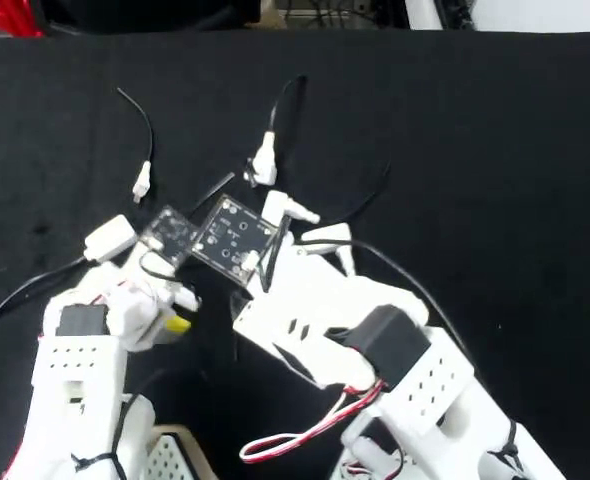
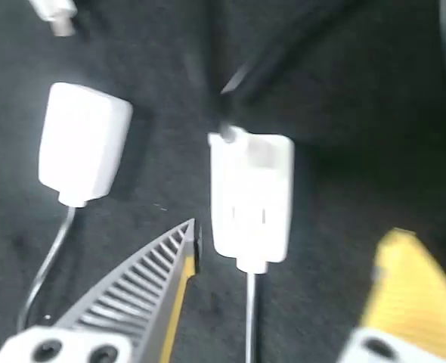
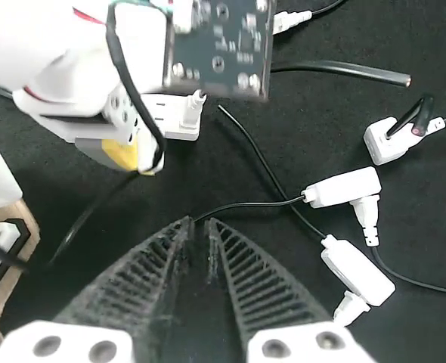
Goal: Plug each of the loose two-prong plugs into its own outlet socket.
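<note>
straddling a white outlet block with the left gripper [image 2: 291, 233] spread wide, seemingly to line up a grasp; holding the right gripper [image 3: 200, 224] clenched, apparently on nothing, near outlets with plugs already in.

Left claw [image 2: 295, 234] gapes wide; right claw [image 3: 200, 225] is closed (fingertips nearly touching).

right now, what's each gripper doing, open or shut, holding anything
Left gripper: open, fingers on either side of a white outlet block, not clamped on it.
Right gripper: shut, nothing clearly held.
</note>
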Controlling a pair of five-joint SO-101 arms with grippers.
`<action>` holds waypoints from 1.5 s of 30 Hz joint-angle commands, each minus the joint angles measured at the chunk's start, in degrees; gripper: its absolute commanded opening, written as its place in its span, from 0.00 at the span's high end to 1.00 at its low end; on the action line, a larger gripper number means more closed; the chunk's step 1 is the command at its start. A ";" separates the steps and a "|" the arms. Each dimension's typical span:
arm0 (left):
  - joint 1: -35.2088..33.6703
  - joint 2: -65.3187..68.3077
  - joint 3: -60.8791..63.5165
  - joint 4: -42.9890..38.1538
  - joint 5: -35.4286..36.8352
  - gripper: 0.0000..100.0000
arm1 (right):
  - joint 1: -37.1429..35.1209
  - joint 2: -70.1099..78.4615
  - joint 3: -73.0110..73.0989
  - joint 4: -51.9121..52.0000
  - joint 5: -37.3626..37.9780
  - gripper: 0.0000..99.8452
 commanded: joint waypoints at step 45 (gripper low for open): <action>0.66 35.25 -29.76 8.62 11.87 0.97 | 0.88 -1.19 0.84 -2.64 -0.88 0.98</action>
